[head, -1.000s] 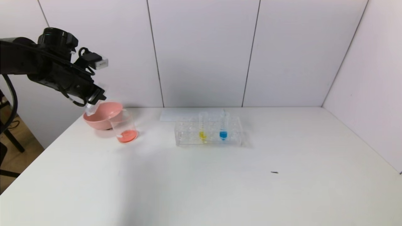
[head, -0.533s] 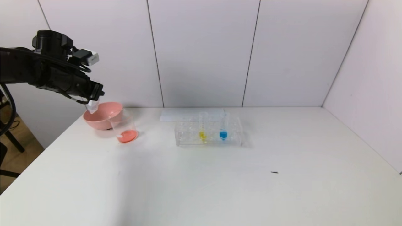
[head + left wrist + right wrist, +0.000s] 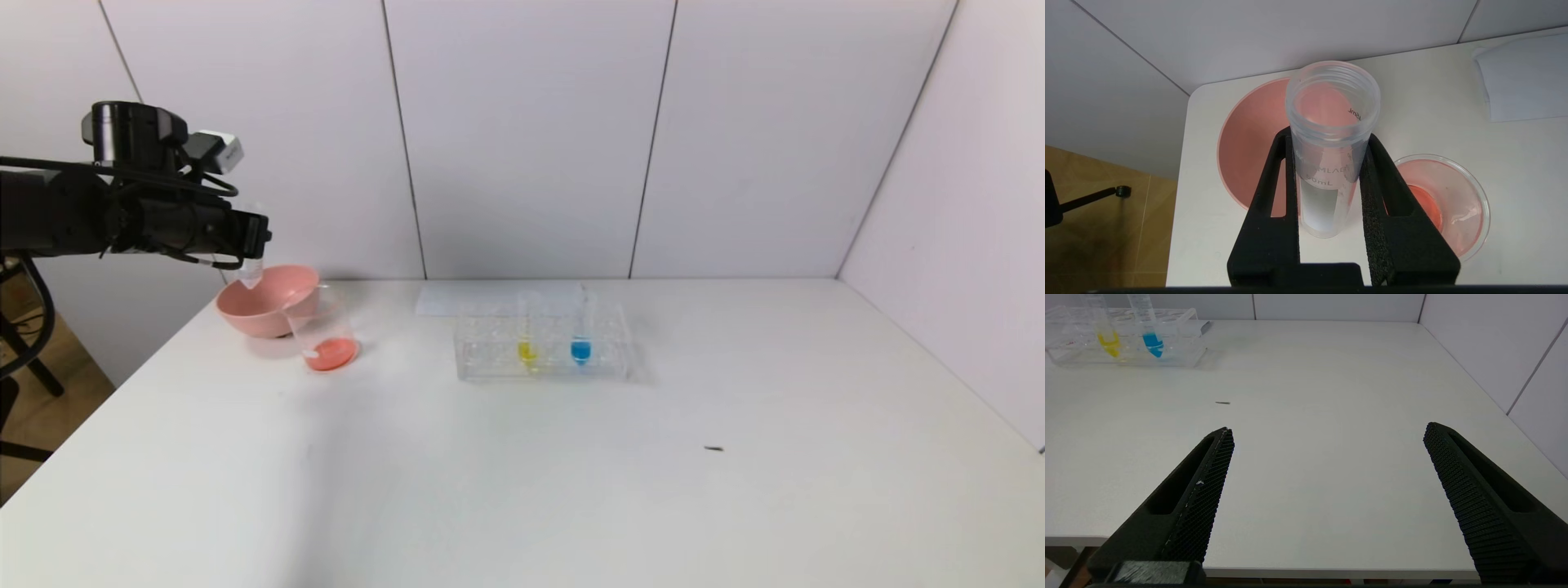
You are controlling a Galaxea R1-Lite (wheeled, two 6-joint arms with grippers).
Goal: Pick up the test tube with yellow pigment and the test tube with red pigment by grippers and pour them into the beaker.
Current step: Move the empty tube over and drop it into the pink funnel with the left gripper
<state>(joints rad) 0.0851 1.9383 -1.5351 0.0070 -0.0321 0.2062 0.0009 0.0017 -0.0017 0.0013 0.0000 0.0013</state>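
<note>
My left gripper is shut on a clear test tube that looks empty. It holds the tube nearly upright above the pink bowl's rim, just back-left of the beaker; the tube's tip shows below the jaws. The beaker holds red-orange liquid at its bottom and also shows in the left wrist view. The test tube with yellow pigment stands in the clear rack and shows in the right wrist view. My right gripper is open and empty over the table's near edge.
A pink bowl sits behind the beaker at the table's left back corner. A blue-liquid tube stands next to the yellow one. A white sheet lies behind the rack. A small dark speck lies on the table.
My left gripper has turned from a downward tilt to level, bringing the tube from a pouring tilt to nearly upright. It moved slightly left, away from the beaker.
</note>
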